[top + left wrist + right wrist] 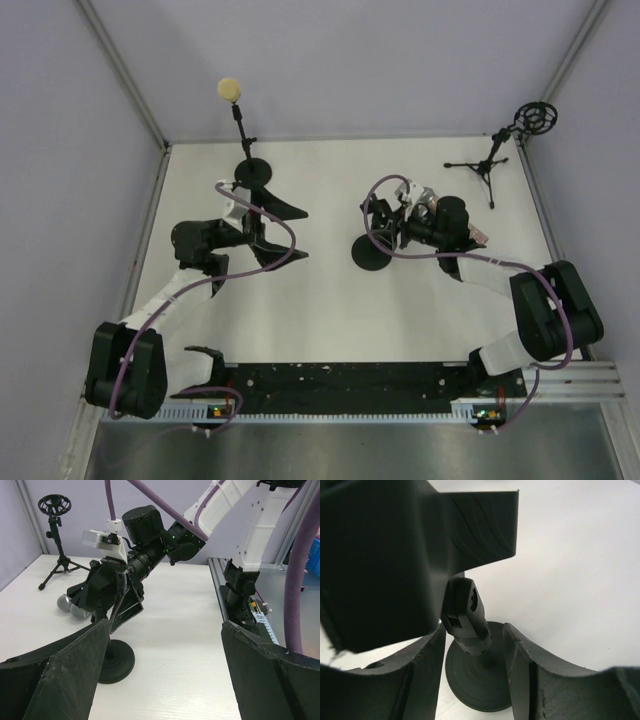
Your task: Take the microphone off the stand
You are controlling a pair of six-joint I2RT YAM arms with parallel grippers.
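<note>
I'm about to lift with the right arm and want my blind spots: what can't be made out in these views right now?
- Left wrist: the right gripper hides the microphone; whether it is gripped cannot be told.
- Top external: that gripper covers the microphone and all of the stand but its round base.
- Right wrist: a dark shape near the lens blocks the upper left; unidentifiable.

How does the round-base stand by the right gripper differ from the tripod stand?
The round-base stand rests on a flat disc, the tripod stand on three legs. The round-base stand sits between the right gripper's jaws; the tripod stand stands apart, topped by a ring mount. Both are black.
</note>
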